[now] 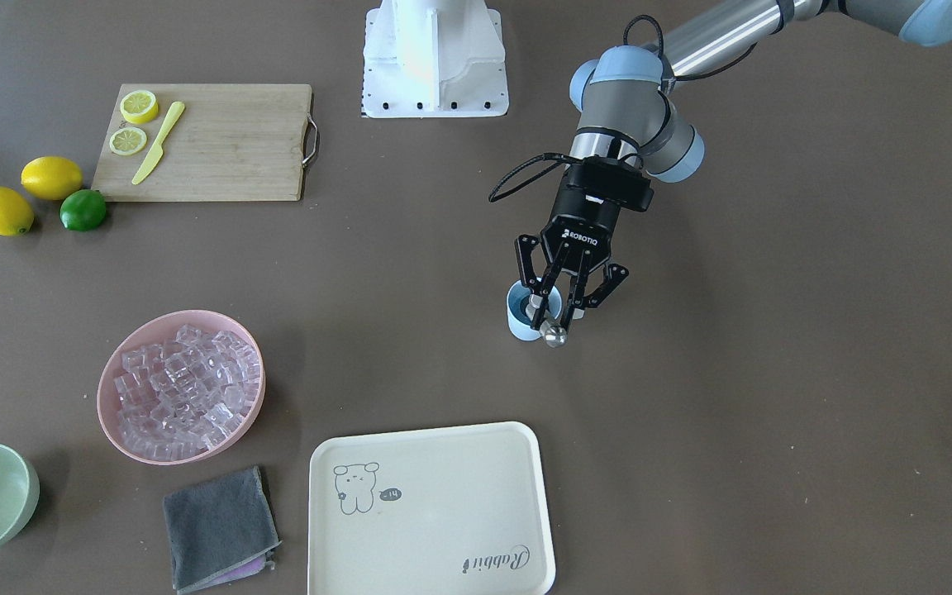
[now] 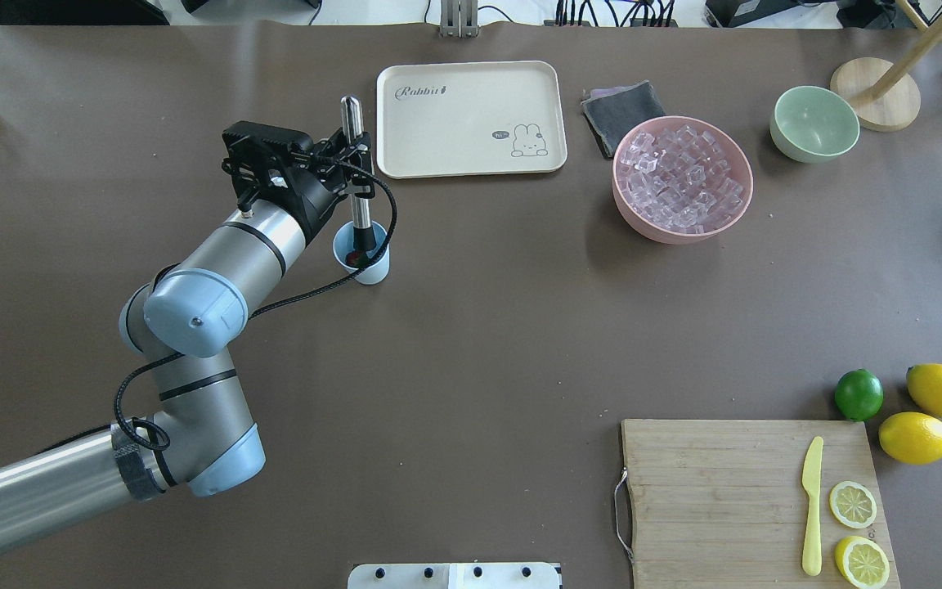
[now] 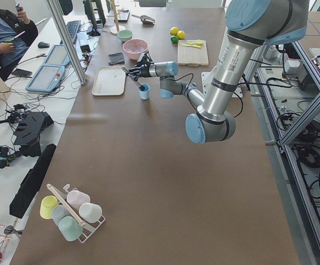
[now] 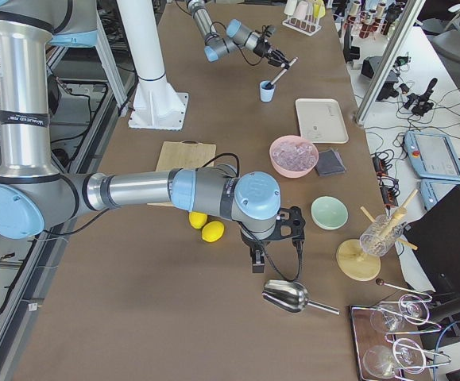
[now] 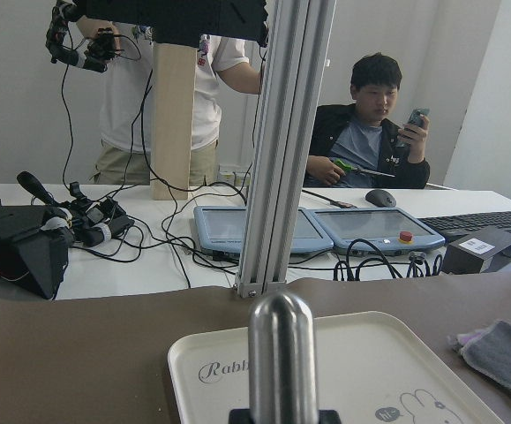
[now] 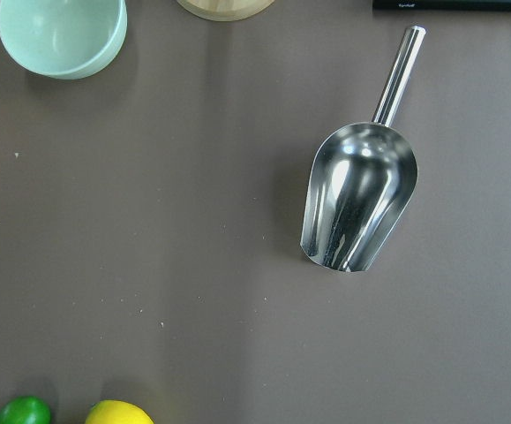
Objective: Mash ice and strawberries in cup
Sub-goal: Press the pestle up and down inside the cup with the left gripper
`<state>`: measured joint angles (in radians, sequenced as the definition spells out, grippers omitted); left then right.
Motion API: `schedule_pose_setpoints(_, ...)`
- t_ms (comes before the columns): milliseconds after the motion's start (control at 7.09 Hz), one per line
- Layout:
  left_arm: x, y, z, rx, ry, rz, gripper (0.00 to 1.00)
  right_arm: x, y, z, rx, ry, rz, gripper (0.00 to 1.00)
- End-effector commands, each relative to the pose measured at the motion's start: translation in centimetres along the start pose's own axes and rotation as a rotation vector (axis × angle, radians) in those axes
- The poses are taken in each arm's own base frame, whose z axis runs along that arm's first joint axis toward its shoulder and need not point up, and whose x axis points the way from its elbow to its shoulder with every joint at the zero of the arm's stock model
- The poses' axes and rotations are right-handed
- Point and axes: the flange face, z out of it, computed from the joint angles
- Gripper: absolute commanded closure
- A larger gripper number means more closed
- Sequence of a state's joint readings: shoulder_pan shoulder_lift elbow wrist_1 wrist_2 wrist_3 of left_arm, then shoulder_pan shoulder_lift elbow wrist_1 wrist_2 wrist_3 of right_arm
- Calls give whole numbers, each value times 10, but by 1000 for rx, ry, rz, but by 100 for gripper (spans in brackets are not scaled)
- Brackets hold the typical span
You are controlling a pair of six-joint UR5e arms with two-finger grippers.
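The light blue cup (image 2: 373, 266) stands left of the table's middle. A steel muddler (image 2: 354, 143) stands tilted in it, with its black lower end inside. My left gripper (image 2: 350, 155) is shut on the muddler's shaft above the cup (image 1: 519, 321). A red bit, the strawberry (image 2: 352, 260), shows at the cup's bottom beside the muddler's tip. The ice (image 2: 682, 173) fills a pink bowl (image 2: 633, 219) to the right; whether any ice lies in the cup I cannot tell. My right gripper (image 4: 257, 260) hangs over the table's far right end, open.
A cream tray (image 2: 471, 119) and grey cloth (image 2: 622, 110) lie beyond the cup. A pale green bowl (image 2: 814, 124) sits right of the pink bowl. A cutting board (image 2: 749, 499) holds lemon slices and a yellow knife, beside lemons and a lime (image 2: 858, 394). A metal scoop (image 6: 358, 205) lies under the right wrist.
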<state>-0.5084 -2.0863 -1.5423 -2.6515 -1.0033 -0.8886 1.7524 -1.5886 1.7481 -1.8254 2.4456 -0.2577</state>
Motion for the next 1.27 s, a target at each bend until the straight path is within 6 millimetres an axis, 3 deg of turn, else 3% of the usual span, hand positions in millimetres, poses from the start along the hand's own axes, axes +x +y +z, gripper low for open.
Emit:
schedule_pose_setpoints(0, 2, -48, -10, 39, 25, 30, 76, 0, 0, 1, -1, -1, 1, 1)
schedule_pose_setpoints(141, -2, -53, -7, 38, 19, 36, 76, 1, 1, 0, 0, -1, 2, 1)
schedule_pose_setpoints(565, -2, 8, 3, -17, -16, 12, 76, 2, 2, 2, -3, -2, 5, 1)
schedule_pose_setpoints(706, -5, 13, -3, -20, -12, 12, 76, 2, 2, 2, -3, -2, 4, 1)
schedule_pose_setpoints(847, -5, -1, -6, -4, 8, 6, 76, 2, 2, 2, -3, -2, 5, 1)
schedule_pose_setpoints(988, -2, -29, -11, 16, 30, -8, 76, 2, 3, 2, -4, -2, 6, 1)
schedule_pose_setpoints(1129, -29, -75, -5, -30, 87, -21, 76, 3, 5, 3, -6, -3, 9, 1)
